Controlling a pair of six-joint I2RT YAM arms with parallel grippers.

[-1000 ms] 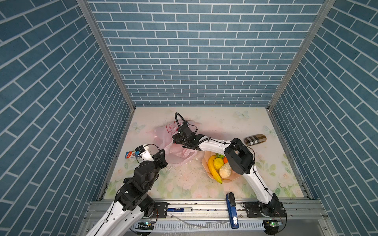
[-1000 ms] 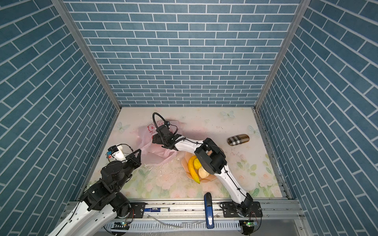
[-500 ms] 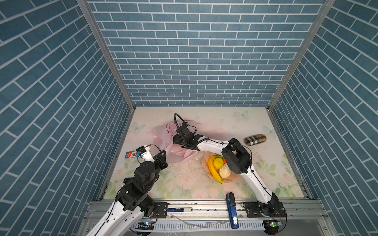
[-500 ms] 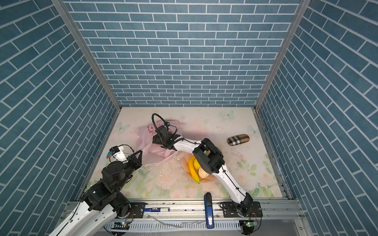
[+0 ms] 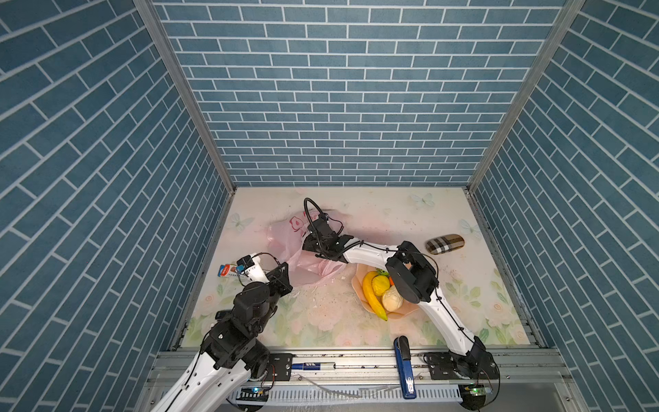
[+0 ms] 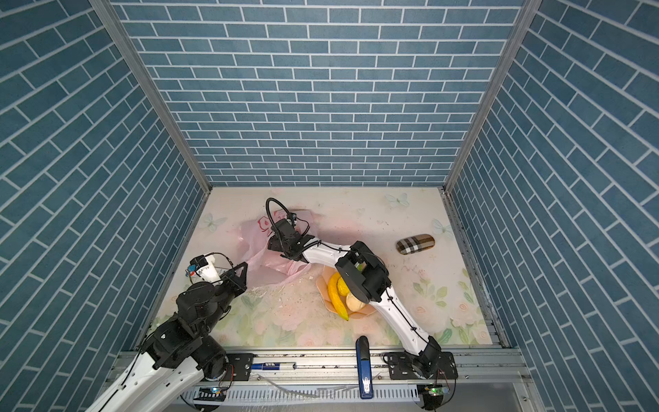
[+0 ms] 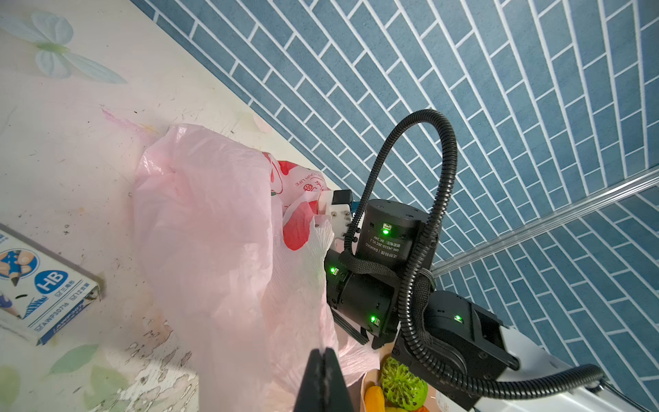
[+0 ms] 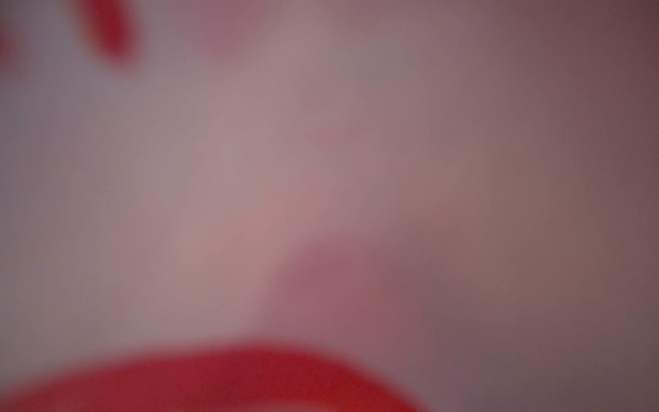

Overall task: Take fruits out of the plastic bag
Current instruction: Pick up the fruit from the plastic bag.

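The pale-pink plastic bag (image 5: 285, 237) (image 6: 249, 242) lies crumpled at the left middle of the table. My left gripper (image 7: 324, 356) (image 5: 285, 273) is shut on a fold of the film at the bag's near edge. The right gripper's black body (image 5: 322, 239) (image 6: 287, 239) (image 7: 360, 303) reaches into the bag's mouth, and the film hides its fingers. The right wrist view shows only blurred pink film (image 8: 249, 160) and a red patch. In the peach bowl (image 5: 401, 314) lie fruits: a banana (image 5: 372, 296), a lemon (image 5: 381, 284), a cream lumpy one (image 5: 392, 299) and a green bumpy one (image 7: 403, 383).
A plaid oval case (image 5: 445, 244) lies at the right, well apart from the bowl. A pencil box (image 5: 226, 270) (image 7: 42, 296) sits by the left wall, beside my left wrist. A blue tool (image 5: 404, 364) and a marker (image 5: 313, 365) lie on the front rail.
The right arm's elbow has shifted slightly left while its wrist stays at the bag's mouth. The left gripper holds the bag's edge in the same place.
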